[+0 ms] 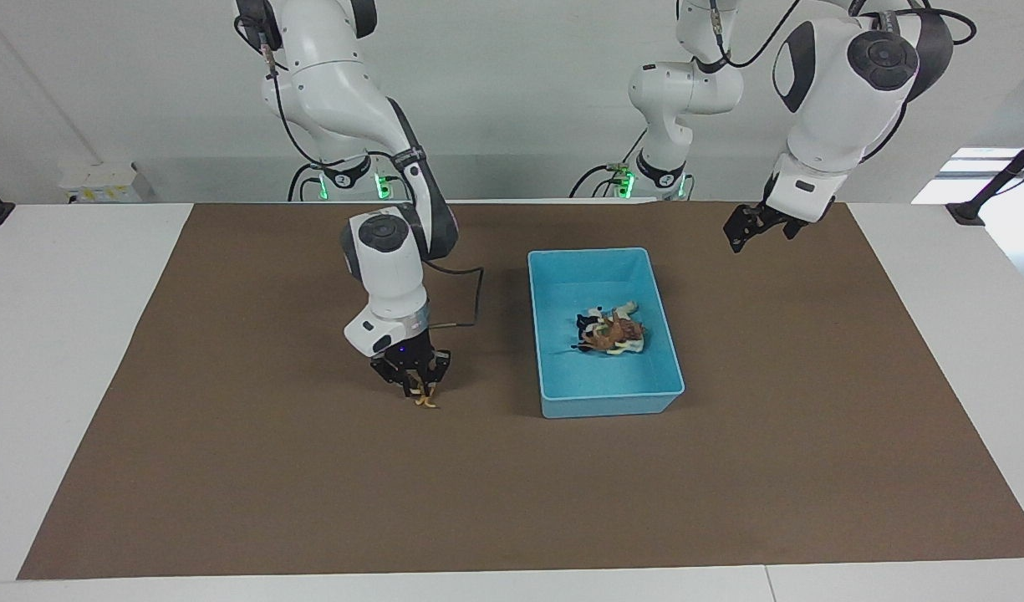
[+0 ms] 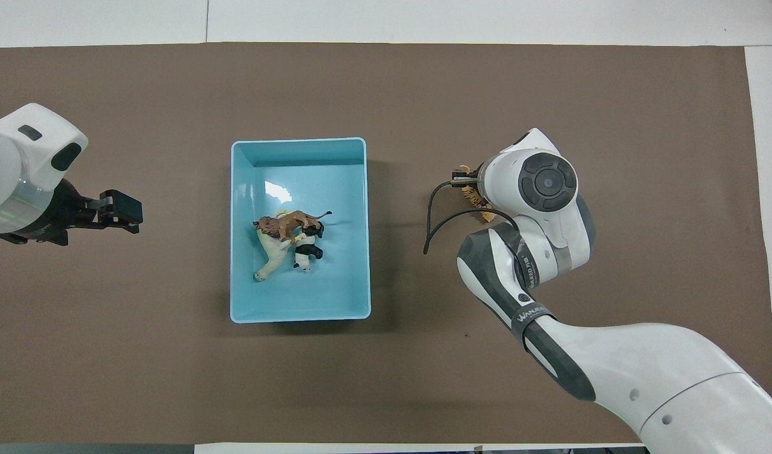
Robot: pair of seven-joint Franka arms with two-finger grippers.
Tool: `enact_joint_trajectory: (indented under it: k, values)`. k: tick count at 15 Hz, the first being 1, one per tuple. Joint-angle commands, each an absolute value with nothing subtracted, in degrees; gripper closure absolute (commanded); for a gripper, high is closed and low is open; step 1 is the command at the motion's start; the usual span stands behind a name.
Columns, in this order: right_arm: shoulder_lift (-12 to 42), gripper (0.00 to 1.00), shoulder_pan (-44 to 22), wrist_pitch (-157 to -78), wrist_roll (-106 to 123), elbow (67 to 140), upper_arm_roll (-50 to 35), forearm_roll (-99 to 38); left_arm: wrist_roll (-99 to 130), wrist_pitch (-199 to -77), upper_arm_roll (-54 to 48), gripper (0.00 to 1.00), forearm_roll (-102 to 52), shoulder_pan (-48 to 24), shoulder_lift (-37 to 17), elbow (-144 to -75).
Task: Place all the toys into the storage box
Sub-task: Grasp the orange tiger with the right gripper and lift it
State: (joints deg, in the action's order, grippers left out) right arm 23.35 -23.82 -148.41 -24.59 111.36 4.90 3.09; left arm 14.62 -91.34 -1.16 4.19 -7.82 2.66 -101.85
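Facing view: the storage box (image 1: 605, 333) sits on the brown mat (image 1: 227, 468) near the table's middle. Inside it, 3 toys lie piled together: the lion (image 1: 618, 331) on top, the panda (image 1: 589, 323) and the horse (image 1: 627, 347) partly under it, all touching. The right gripper (image 1: 420, 386) is low over the mat, beside the box toward the right arm's end of the table. Its fingers pinch the striped tiger (image 1: 425, 400), whose tan legs stick out below the fingertips; whether the tiger touches the mat cannot be told. The left gripper (image 1: 750, 227) waits raised over bare mat toward the left arm's end of the table, well apart from the box; its finger state cannot be told. The mat covers most of a white table (image 1: 68, 334); a pale wall stands at the robots' end.

Overhead view: the storage box (image 2: 241, 227) holds the lion (image 2: 290, 222) lying across the horse (image 2: 271, 255), with the panda (image 2: 307, 250) touching both. The half of the box farther from the robots is bare. The right gripper is hidden under its own wrist; only part of the tiger (image 2: 475, 197) shows at the wrist's edge. The left gripper (image 2: 122, 209) hangs over the mat (image 2: 386, 88), apart from the box.
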Motion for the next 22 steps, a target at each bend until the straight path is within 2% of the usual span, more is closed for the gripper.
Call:
enact_joint_trajectory:
  k: [1,6,10,12,15,16,18,20,22]
  values:
    - [22.5,1.00,-22.8,-148.4,-23.3,113.1,4.2,4.1,9.9,-87.9,-1.6,0.00,3.4,-5.5,2.3,-100.8]
    - [22.7,1.00,-22.8,-141.8,-23.3,109.2,4.1,4.1,3.7,-88.7,-5.4,0.00,3.0,0.0,3.6,-103.3]
    - [22.6,1.00,-22.9,-131.2,-23.3,102.2,4.0,3.2,0.8,-89.2,-5.4,0.00,3.0,1.1,3.3,-103.4]
    - [22.6,1.00,-23.1,-123.5,-23.7,95.7,3.6,1.5,0.8,-90.0,-5.4,0.00,1.6,1.1,1.2,-102.0]
    - [24.0,1.00,-23.6,-109.7,-26.8,81.3,3.6,-8.1,0.8,-88.6,-5.4,0.00,1.1,0.4,1.3,-102.0]
    - [25.0,1.00,-23.8,-107.8,-30.5,76.5,3.3,-9.7,1.2,-88.4,-5.3,0.00,1.1,0.4,1.6,-102.0]
    - [28.4,1.00,-27.7,-109.8,-38.7,70.1,2.3,-10.5,1.3,-89.1,-5.3,0.00,1.1,0.4,1.7,-102.0]
    - [29.0,1.00,-31.6,-121.5,-43.8,70.8,2.2,-14.4,1.2,-88.9,-4.8,0.00,1.1,0.4,1.8,-101.8]
    - [30.9,1.00,-35.7,-128.2,-45.7,72.8,2.2,-16.7,1.1,-88.9,-4.7,0.00,1.1,0.4,1.8,-101.8]
